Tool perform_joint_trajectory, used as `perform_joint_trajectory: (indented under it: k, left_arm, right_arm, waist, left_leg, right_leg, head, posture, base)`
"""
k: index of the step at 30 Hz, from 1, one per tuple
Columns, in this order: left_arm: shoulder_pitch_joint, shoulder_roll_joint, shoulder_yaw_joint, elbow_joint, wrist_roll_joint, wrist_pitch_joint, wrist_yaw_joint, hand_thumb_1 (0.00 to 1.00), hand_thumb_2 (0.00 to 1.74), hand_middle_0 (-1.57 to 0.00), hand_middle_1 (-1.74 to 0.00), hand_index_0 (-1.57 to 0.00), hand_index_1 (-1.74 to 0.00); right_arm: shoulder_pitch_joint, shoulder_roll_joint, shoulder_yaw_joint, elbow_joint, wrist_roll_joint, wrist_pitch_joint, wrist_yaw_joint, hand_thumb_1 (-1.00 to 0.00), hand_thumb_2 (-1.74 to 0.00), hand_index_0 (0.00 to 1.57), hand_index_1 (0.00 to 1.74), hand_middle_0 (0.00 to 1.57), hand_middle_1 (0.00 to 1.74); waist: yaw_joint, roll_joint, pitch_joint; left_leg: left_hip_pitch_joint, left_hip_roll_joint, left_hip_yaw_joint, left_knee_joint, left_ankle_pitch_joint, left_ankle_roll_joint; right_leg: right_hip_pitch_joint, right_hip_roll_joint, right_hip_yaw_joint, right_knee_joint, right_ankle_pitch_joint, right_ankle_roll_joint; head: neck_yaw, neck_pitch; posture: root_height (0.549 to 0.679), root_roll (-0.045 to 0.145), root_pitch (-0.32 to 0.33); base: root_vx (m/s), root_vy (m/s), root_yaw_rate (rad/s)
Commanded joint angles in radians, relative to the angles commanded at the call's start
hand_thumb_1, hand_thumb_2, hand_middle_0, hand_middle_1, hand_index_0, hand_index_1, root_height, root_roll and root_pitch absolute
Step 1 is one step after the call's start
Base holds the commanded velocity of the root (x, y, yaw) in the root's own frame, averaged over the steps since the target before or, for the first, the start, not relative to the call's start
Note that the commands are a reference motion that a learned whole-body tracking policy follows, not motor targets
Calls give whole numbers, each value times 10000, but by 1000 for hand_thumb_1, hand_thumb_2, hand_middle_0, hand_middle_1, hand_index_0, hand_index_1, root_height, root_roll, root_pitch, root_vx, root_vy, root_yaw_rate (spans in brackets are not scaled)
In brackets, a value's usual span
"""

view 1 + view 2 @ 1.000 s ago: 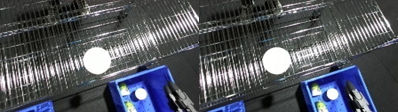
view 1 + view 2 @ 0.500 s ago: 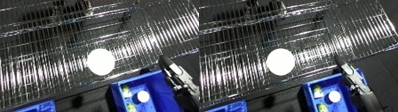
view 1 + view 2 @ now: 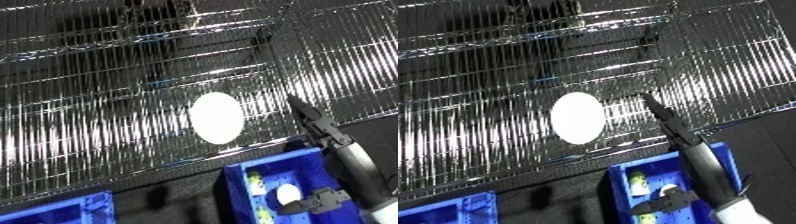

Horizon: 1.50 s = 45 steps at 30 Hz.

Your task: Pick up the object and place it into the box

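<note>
A white oval object [image 3: 216, 118], long axis upright in view, is seen on the wire shelf [image 3: 98, 125], just left of the right hand [image 3: 313, 120], whose fingers are stretched straight, grasping nothing.

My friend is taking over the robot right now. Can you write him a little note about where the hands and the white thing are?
Right robot hand: reaching up toward the wire shelf, fingers straight, holding nothing, just right of the white oval object and not touching it.
Left robot hand: not in view.
White oval object: lying on the wire shelf.
Blue bin: below the shelf, with a few small items already inside.
Done: only the reach.
Left: grasp the white object, lift it, put it into the blue bin.
</note>
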Motion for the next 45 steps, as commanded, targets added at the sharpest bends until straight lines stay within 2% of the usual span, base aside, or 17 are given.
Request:
perform_joint_trajectory:
  k: [9,16,30,38,45]
  left_arm:
    - [-91,-52,-296,-176,6,188,34,0,0,0,0,0,0]
    - [-132,-81,-481,-354,-30,313,105,0,0,0,0,0,0]
    - [-130,-258,-893,-553,-120,366,201,0,0,0,0,0,0]
    - [-66,-296,-1093,-817,-180,374,243,0,0,0,0,0,0]
    - [23,-370,-1273,-1028,-245,304,271,0,0,0,0,0,0]
  right_arm:
    - [-1042,-92,589,1388,-115,615,-491,0,0,0,0,0,0]
    - [-1614,-68,930,2185,-97,832,-598,0,0,0,0,0,0]
    - [-2772,315,1490,3449,-250,473,-1068,0,0,0,0,0,0]
    - [-3369,514,1762,3753,6,535,-942,0,0,0,0,0,0]
    - [-3825,714,1992,4002,-34,659,-831,0,0,0,0,0,0]
  waist:
    - [220,107,0]
    - [352,199,0]
    - [627,465,0]
    - [771,600,0]
    - [874,727,0]
  left_leg:
    - [-128,-69,-71,109,-17,30]
    - [-249,-116,-121,137,3,47]
    - [-656,-232,-191,339,-17,90]
    - [-881,-290,-214,434,-14,101]
    - [-1008,-331,-224,500,-15,102]
  right_leg:
    - [-126,-74,-47,161,-30,-62]
    - [-281,-95,-76,264,-35,-98]
    - [-753,-154,-98,628,-98,-181]
    - [-983,-187,-112,765,-114,-212]
    - [-1132,-233,-120,894,-165,-262]
  head:
    - [324,-164]
    - [492,-174]
    - [993,-3]
    - [1294,131]
    - [1509,326]
  posture:
    - [653,68,67]
    - [652,70,73]
    - [648,77,89]
    - [646,81,101]
    - [645,85,107]
  base:
    - [20,14,47]
    - [14,13,46]
    - [16,18,40]
    - [18,10,28]
    - [29,14,20]
